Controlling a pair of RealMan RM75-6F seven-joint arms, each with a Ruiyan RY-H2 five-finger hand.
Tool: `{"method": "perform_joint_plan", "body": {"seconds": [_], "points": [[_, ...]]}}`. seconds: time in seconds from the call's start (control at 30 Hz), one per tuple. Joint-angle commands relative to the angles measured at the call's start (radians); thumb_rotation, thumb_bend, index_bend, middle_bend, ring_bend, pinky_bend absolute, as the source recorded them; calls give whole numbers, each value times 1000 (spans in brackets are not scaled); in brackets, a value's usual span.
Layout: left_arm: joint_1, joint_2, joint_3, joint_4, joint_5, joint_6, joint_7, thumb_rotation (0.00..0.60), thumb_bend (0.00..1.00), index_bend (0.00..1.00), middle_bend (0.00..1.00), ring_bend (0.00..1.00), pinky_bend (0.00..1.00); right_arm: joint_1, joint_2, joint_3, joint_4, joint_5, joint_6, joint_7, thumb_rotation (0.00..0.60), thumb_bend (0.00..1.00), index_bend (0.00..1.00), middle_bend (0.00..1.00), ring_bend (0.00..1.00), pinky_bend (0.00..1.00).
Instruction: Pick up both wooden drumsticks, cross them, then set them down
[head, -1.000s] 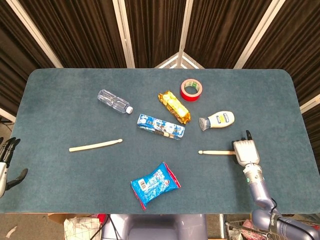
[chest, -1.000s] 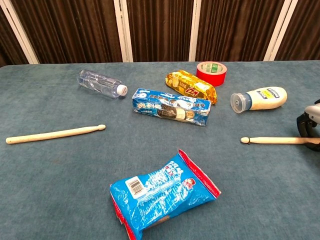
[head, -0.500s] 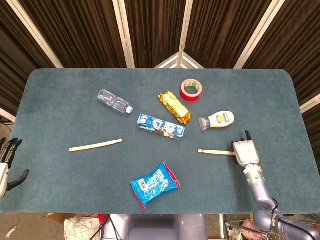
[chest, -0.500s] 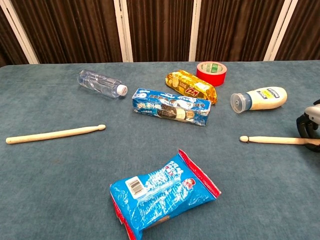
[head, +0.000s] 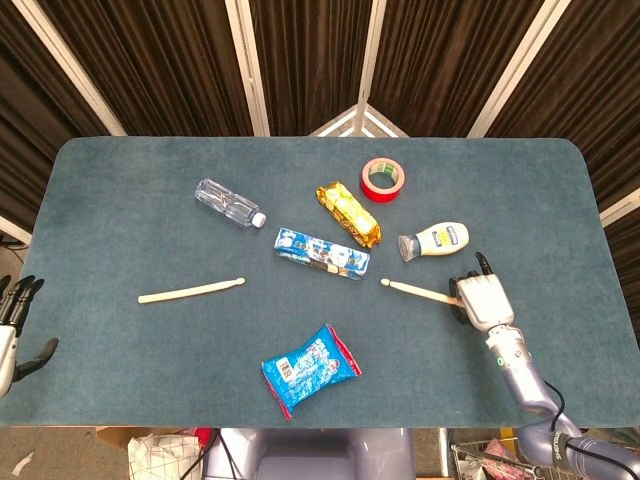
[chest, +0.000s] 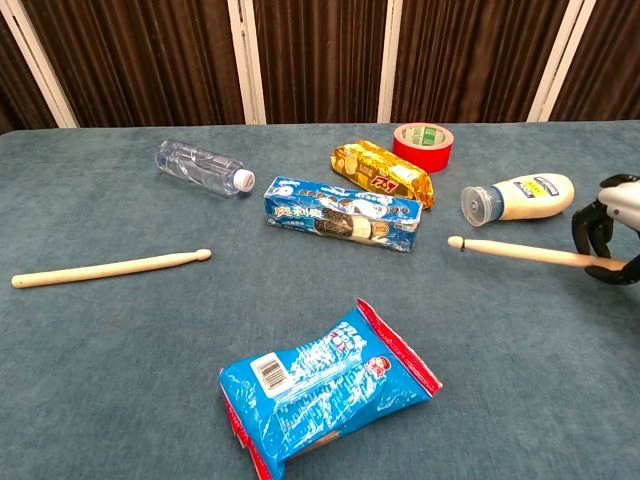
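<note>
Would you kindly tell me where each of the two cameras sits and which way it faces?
Head view: high above the near table edge, looking steeply down on the whole table; shows the right hand gripping a drumstick, and the left hand at the left edge.
Chest view: low, looking across the tabletop toward the curtains; only the right hand shows.
Both share the two drumsticks, the water bottle and the snacks.

staged lab setup: blue felt table (head: 120, 180), dark curtain backdrop (head: 310, 60), assorted scattered test props
</note>
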Motion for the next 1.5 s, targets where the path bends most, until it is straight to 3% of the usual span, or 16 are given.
{"method": "perform_joint_plan", "body": {"seconds": [0.03,0.33,0.53,0.63,0.77,1.0,1.23,1.5], "points": [[-1,0,-1,3,0,-2,-3,600,369,115,89,0,0,-1,29,3,-4,-52,38,98,600,433,696,609,413,0],[-22,-16,-17,27,-4,-16,-12,600,369,143,145,0,0,12,126,38,-83,-138,111,344,600,433,698,611,414,0],[-80,-9,-58,22,-77,-110,54,600,369,189,227,0,0,37,209,85,-181,-163,145,395,600,434,703,611,414,0],[-118,4,-83,3,-144,-181,109,600,369,203,232,0,0,56,245,109,-235,-164,141,385,600,434,706,611,414,0],[-184,17,-130,-38,-309,-299,238,600,369,222,249,0,0,86,291,143,-318,-151,119,330,600,434,706,611,414,0],[-297,-9,-180,-84,-542,-415,420,600,369,240,297,0,0,121,324,175,-416,-100,74,240,600,434,706,611,414,0],[-421,-142,-187,-8,-715,-460,576,600,368,270,338,2,0,136,333,187,-452,-53,52,183,600,434,708,611,414,0],[-512,-286,-176,96,-809,-483,637,600,368,326,412,22,0,140,334,189,-460,-33,57,151,600,440,709,611,414,0]]}}
